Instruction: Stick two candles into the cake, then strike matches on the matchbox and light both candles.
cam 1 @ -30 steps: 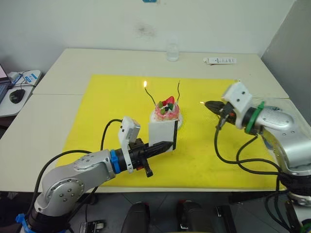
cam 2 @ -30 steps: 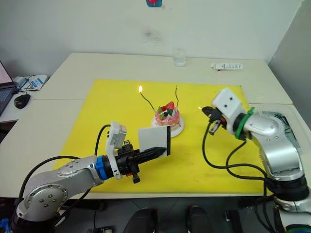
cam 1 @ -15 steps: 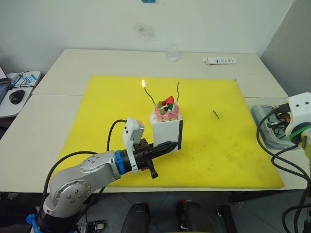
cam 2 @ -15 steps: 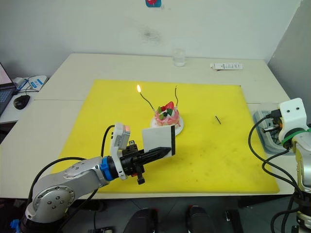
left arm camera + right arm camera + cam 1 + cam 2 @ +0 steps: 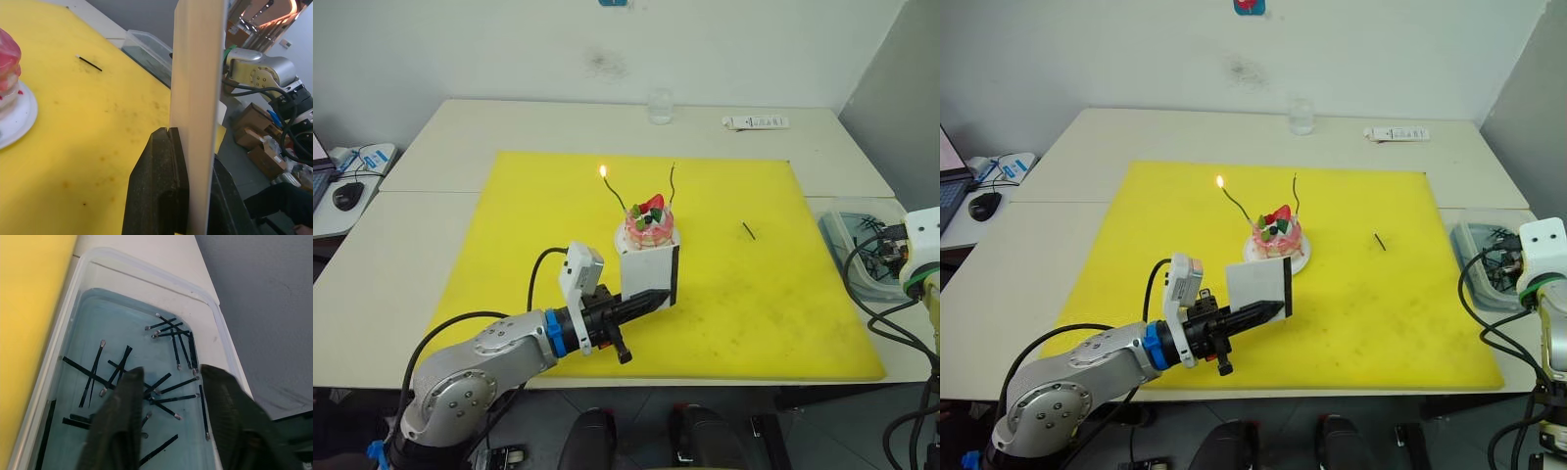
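Observation:
The pink cake (image 5: 649, 223) stands mid-mat with two candles in it. The left candle (image 5: 615, 196) carries a flame; the right candle (image 5: 673, 186) has none. Just in front of the cake my left gripper (image 5: 656, 294) is shut on the white matchbox (image 5: 646, 269), held upright on edge with its black strip to the right. My right gripper (image 5: 173, 374) hangs open over a clear tray (image 5: 146, 271) at the table's right edge, close above several matches (image 5: 168, 324) lying in it. One match (image 5: 748, 230) lies loose on the mat right of the cake.
A yellow mat (image 5: 558, 215) covers the table's middle. A glass (image 5: 660, 106) and a white remote (image 5: 756, 122) sit at the far edge. A mouse (image 5: 347, 193) lies on a side desk at the left.
My right arm has swung from beside the cake out to the tray, and its gripper has opened. The match it held now lies on the mat. The left gripper still holds the matchbox.

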### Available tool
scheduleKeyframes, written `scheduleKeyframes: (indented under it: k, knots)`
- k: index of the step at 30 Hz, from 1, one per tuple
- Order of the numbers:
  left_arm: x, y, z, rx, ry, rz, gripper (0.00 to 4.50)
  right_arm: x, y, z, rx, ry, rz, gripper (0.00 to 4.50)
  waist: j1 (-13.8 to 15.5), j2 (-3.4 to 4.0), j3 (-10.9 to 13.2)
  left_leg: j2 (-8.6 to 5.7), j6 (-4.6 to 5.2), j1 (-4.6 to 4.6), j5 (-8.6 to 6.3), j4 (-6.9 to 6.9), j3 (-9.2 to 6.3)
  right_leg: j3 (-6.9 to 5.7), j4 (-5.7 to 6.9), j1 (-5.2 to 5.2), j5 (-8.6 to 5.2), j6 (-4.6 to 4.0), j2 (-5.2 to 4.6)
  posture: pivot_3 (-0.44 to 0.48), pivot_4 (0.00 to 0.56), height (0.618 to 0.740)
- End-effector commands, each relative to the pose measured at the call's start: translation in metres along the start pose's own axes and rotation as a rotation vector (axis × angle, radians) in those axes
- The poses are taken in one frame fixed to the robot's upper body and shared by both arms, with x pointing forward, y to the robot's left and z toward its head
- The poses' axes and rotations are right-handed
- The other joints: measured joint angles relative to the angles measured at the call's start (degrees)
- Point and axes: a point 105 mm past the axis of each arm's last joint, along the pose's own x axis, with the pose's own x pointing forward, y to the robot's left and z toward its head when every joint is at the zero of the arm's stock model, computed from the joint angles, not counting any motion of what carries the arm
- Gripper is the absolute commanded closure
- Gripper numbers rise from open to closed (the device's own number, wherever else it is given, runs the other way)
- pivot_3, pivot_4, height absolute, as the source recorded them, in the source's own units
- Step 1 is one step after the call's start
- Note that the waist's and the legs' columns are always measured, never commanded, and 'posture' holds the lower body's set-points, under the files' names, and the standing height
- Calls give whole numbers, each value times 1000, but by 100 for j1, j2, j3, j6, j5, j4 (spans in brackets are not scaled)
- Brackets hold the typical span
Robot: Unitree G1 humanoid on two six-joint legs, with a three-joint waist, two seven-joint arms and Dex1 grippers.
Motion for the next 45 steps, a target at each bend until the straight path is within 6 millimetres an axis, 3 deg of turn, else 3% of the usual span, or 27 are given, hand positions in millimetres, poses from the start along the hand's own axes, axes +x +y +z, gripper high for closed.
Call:
scheduleKeyframes:
  k: [1, 4, 7, 10, 13, 17, 21, 23, 26, 45]
  knots:
    - [-2, -7, 10, 42, -30, -15, 4500, -2, -10, 18, -3, -78, -49, 1073, 0, 1, 0, 0, 0, 0, 0, 0, 1, 1, 0, 0, 0, 0, 0, 0, 150, 740]
    - [-3, -4, 11, 40, -31, -10, 4500, -3, -10, 35, 34, -171, -65, 35, -1, 1, -1, 0, 0, 1, 0, 1, 1, 1, 1, 0, 1, 1, 1, 0, 150, 740]
    - [-3, -4, 11, 36, -24, -11, 4500, -7, 25, 64, 136, -322, 112, 12, -33, 3, -2, 2, 0, 5, 0, 3, 1, 4, 4, 0, 3, 4, 10, 0, 150, 740]
    - [-4, -3, 9, 32, -12, -12, 4500, -13, 63, 78, 230, -379, 292, 12, -29, 3, -2, 9, 0, 5, 0, 2, -7, 3, 6, 2, 4, 5, 19, 0, 150, 740]
    - [-5, -3, 9, 29, -8, -13, 4500, -19, 99, 82, 273, -403, 443, 12, -21, 4, -2, 12, 0, 4, 0, -1, -11, 0, 6, 2, 2, 2, 21, 0, 150, 740]
    - [-7, -2, 8, 29, -1, -8, 4500, -13, 123, 79, 284, -385, 495, 12, -18, 5, -2, 9, 0, 1, 0, -1, -5, 2, 3, 1, 2, 2, 15, 0, 150, 740]
    - [-10, -4, 6, 32, 5, -3, 4500, -5, 139, 76, 299, -362, 505, 176, -18, 5, -2, 6, 0, 2, 0, 2, -2, 5, 4, 2, 2, 2, 11, 0, 150, 740]
    - [-10, -4, 7, 36, 5, -1, 4500, -1, 146, 75, 300, -356, 512, 618, -18, 5, -1, 6, 0, 3, 0, 2, -3, 4, 7, 1, 3, 1, 11, 0, 150, 740]
    - [-11, -4, 8, 38, 3, 3, 4500, 2, 155, 76, 300, -340, 537, 1633, -18, 5, -2, 7, 0, 3, 0, 2, -4, 3, 8, 1, 3, 1, 11, 0, 150, 740]
    - [-13, -3, 9, 23, -7, 23, 4500, 31, 183, 67, 299, -262, 522, 1633, -21, 6, -2, 7, 0, 2, 0, 2, -3, 5, 8, 1, 3, 2, 13, 0, 150, 740]
